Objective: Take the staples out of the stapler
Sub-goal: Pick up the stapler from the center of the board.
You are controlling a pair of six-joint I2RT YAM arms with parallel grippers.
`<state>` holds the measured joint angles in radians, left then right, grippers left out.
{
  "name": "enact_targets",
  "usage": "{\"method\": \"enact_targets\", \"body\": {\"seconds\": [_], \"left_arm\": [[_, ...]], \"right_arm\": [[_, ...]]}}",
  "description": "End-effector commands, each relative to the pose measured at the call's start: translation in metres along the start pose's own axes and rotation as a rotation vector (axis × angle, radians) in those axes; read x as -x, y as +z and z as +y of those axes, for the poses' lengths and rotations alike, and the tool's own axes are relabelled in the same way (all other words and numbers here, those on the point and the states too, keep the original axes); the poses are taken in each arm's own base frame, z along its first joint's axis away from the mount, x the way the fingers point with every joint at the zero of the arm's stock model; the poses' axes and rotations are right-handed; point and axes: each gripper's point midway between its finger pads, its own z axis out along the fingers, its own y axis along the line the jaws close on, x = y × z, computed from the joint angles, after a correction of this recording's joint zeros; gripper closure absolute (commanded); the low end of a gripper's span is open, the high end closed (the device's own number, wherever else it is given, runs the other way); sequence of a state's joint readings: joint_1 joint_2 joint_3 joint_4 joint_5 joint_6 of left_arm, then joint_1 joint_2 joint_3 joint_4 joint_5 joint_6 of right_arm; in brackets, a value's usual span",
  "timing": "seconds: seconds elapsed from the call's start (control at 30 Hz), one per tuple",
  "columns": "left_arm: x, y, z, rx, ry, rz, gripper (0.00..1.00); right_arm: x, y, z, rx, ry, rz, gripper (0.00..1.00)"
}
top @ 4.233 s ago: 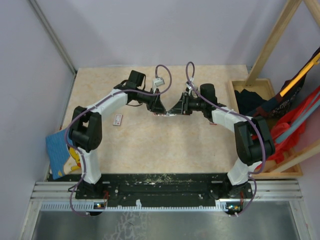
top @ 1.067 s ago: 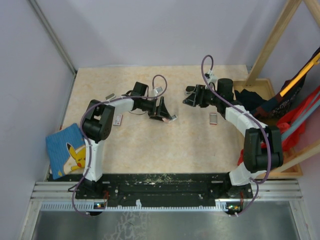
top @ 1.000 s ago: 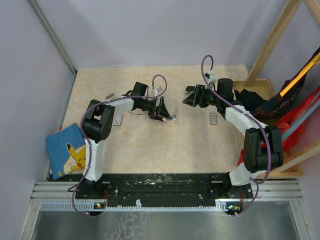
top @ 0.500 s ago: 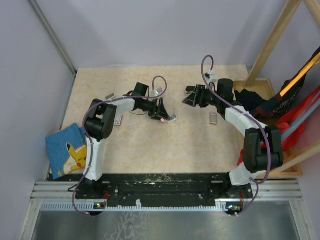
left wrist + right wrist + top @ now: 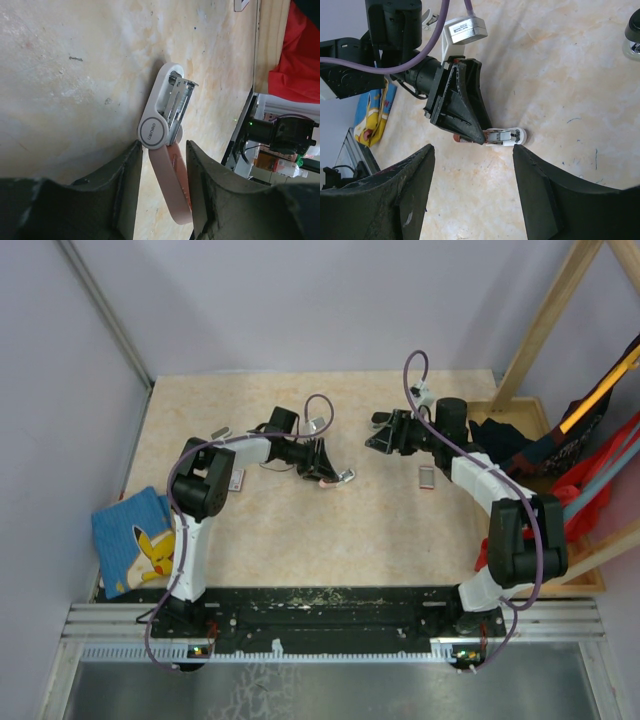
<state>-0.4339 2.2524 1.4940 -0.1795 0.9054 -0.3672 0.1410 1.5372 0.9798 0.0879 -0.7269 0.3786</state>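
Note:
The stapler (image 5: 161, 112) lies folded open on the table, white top arm with its bare metal magazine (image 5: 177, 102) away from me. Its pink base runs back between the fingers (image 5: 125, 175) of my left gripper (image 5: 164, 150). The jaws have narrowed around that base, with a slim gap still showing on one side. From above the stapler (image 5: 341, 477) sits just right of the left gripper (image 5: 322, 470). I cannot make out any staples. My right gripper (image 5: 378, 440) hovers open and empty to the right, looking down on the stapler (image 5: 506, 136).
Two small white-and-red tags (image 5: 236, 479) (image 5: 427, 476) and a small silvery clip (image 5: 221, 433) lie on the table. A blue picture cloth (image 5: 130, 540) hangs off the left edge. A wooden box of clothes (image 5: 515, 435) stands at the right.
The left jaws have narrowed from wide open around the stapler's pink base, and that gripper has edged slightly left. The right arm has stayed put over the last second.

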Motion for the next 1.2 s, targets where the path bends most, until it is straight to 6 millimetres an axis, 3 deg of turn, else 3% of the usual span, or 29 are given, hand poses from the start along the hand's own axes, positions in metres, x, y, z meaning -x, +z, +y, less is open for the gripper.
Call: {"method": "enact_targets", "body": {"seconds": [0.0,0.63,0.83,1.03,1.17], "left_arm": [[-0.009,0.008,0.019,0.047,-0.04,0.023,0.54],[0.004,0.003,0.008,0.05,0.0,0.004,0.8],[0.036,-0.016,-0.004,0.148,0.143,-0.07,0.82],[0.075,-0.048,-0.013,0.317,0.342,-0.193,0.82],[0.091,-0.068,-0.017,0.424,0.457,-0.26,0.82]], "right_arm": [[0.022,-0.008,0.021,0.048,-0.073,-0.07,0.36],[0.022,-0.009,0.022,0.049,-0.077,-0.073,0.36],[0.021,-0.008,0.021,0.05,-0.078,-0.072,0.36],[0.022,-0.009,0.021,0.05,-0.079,-0.073,0.36],[0.023,-0.009,0.021,0.046,-0.084,-0.077,0.36]]}}
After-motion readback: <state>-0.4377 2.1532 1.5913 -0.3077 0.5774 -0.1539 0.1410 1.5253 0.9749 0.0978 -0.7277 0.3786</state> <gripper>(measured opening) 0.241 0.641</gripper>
